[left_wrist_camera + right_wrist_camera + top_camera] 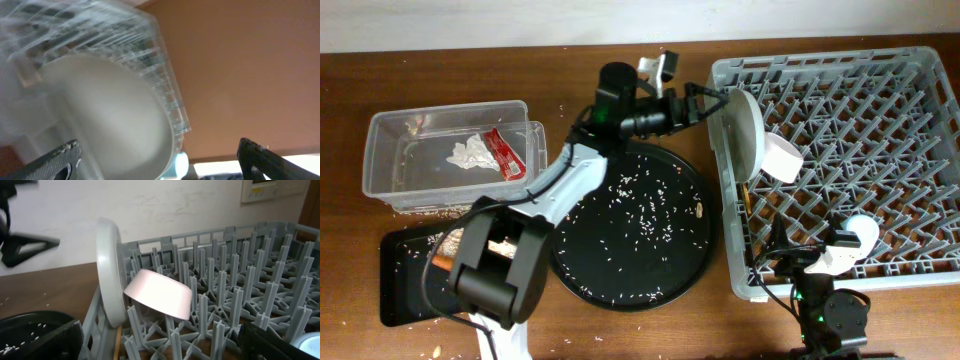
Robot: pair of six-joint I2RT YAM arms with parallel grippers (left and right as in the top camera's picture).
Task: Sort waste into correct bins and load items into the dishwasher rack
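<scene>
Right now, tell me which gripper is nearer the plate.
Left. The left gripper is beside the plate; the right gripper sits at the near edge of the rack, well apart.

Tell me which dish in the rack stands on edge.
The round grey-white plate, upright against the wall of the dishwasher rack; the pinkish bowl beside it lies mouth-down on pegs.
</scene>
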